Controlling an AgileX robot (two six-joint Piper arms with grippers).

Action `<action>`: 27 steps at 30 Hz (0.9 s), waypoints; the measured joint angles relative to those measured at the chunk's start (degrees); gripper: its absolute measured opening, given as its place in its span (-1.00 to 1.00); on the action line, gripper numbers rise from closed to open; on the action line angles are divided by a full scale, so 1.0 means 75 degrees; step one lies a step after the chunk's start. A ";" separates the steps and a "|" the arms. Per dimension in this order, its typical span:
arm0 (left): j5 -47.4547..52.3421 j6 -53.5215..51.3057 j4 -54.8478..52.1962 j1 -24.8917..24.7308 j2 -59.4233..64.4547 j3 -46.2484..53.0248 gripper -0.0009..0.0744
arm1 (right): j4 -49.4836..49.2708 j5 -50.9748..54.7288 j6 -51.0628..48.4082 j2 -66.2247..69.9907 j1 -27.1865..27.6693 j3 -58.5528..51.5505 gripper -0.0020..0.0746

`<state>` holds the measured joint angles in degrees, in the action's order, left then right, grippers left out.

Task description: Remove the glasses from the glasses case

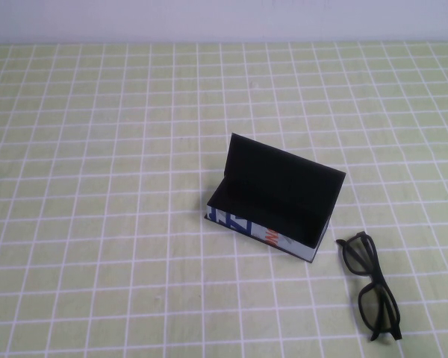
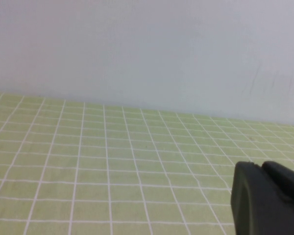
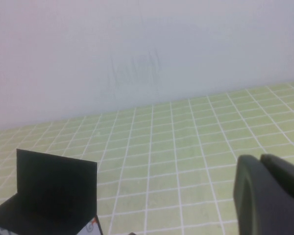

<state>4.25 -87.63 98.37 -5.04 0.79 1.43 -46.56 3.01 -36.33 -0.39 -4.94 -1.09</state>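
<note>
The glasses case stands open in the middle of the table, its black lid upright and its black inside showing nothing in it. Its white side strip with blue and orange-red print faces me. The glasses, black-framed, lie on the cloth just right of and nearer than the case. Neither arm shows in the high view. My left gripper is shut and empty, low over bare cloth. My right gripper is shut and empty, with the open case some way off in its view.
A green cloth with a white grid covers the table. A plain pale wall runs along the far edge.
</note>
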 joint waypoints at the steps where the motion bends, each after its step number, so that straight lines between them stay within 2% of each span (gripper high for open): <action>1: 0.0000 0.0000 0.0000 0.0000 0.0000 0.0000 -0.99 | 0.0032 0.0000 0.0000 0.0000 0.0000 0.0002 -0.99; 4: 0.0000 0.0000 0.0000 0.0000 0.0000 0.0000 -0.99 | 0.1311 0.0000 0.0951 0.0000 0.0000 -0.0047 -0.99; 7: 0.0000 0.0000 0.0000 0.0000 0.0000 0.0000 -0.99 | 0.3341 0.0248 0.3075 -0.0005 0.0000 -0.0063 -0.99; 10: 0.0000 0.0000 0.0000 0.0000 0.0000 0.0000 -0.99 | 0.4241 0.0746 0.3929 -0.0005 0.0000 -0.0063 -0.99; 17: 0.0000 0.0000 0.0000 0.0000 0.0000 0.0000 -0.99 | 0.4688 0.1938 0.4105 -0.0005 0.0000 -0.0063 -0.99; 27: 0.0000 0.0000 0.0000 0.0000 0.0000 0.0000 -0.99 | 0.4741 0.2095 0.4135 -0.0005 0.0000 -0.0063 -0.99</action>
<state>4.25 -87.63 98.37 -5.04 0.79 1.43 -11.01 18.72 -5.31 -0.43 -4.94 -1.56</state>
